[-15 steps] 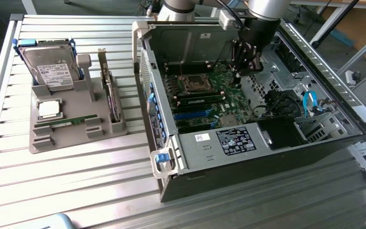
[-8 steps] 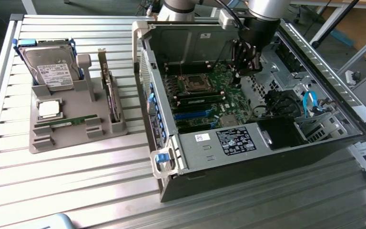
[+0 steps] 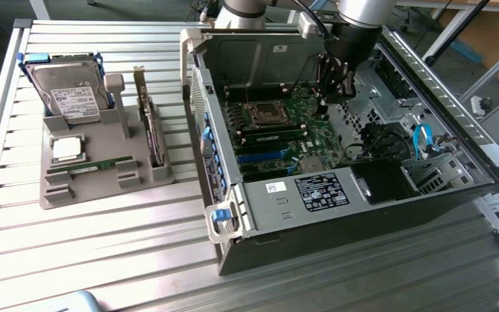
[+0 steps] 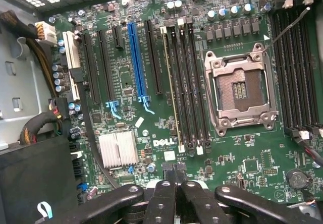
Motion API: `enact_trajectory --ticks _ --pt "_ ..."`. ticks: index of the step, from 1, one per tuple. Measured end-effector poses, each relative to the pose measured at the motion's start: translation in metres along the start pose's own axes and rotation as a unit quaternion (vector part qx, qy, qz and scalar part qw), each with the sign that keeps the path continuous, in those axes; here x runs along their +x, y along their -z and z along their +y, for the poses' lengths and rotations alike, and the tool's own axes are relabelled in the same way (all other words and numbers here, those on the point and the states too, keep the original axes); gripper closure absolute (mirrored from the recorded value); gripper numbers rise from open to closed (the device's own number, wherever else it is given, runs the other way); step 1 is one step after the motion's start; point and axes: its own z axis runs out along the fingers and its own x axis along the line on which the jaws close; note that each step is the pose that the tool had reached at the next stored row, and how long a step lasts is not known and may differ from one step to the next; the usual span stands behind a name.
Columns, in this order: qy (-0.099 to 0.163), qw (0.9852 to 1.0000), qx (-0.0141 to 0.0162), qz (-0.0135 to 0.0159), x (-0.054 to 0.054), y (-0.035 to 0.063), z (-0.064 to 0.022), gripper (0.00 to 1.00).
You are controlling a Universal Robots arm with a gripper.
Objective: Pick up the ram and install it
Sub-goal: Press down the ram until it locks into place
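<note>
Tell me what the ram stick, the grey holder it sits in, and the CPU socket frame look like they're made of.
The ram: green circuit board, matte, standing on its long edge in the holder. The grey holder: looks like moulded or printed plastic, dull uniform grey. The CPU socket frame: bright silvery metal with reflective edges, probably stamped steel, mounted on the green motherboard. The gripper, shut, hangs above the board; black, satin-finished.

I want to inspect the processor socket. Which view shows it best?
The wrist view: the processor socket is seen close and nearly face-on, with its metal frame and centre plain. The exterior view shows it far off and at a slant, deep inside the case.
</note>
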Motion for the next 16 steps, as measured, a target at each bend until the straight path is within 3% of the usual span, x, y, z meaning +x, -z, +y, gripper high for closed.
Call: enact_trajectory --ticks 16 --pt "-0.035 0.9994 -0.0045 0.0003 0.0 0.0 0.0 0.89"
